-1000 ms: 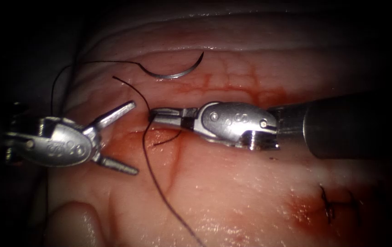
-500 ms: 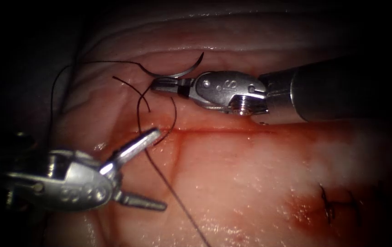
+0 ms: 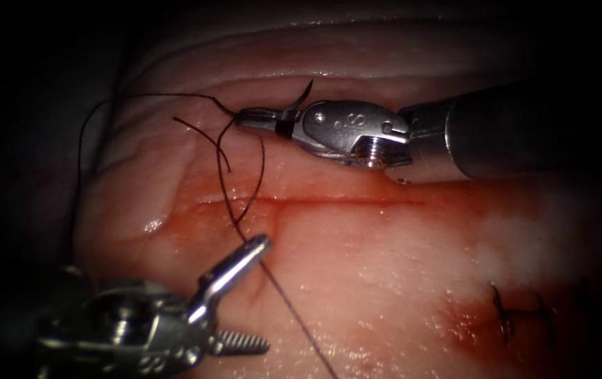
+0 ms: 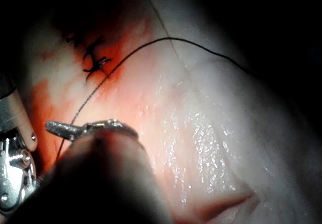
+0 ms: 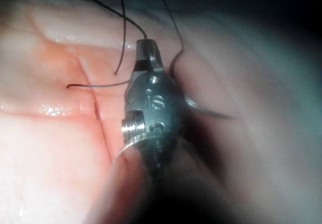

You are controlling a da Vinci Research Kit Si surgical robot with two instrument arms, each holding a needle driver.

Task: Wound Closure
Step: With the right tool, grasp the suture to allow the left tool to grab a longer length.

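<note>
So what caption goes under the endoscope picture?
Right tool over the needle on the tissue; left tool open beside the thread.

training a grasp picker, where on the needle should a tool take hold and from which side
Grip the needle on its body, between mid-curve and the thread end, coming from the right across the curve. It lies flat on the tissue above the cut; its tip points up-right. The right tool sits there; its grip is unclear.
</note>
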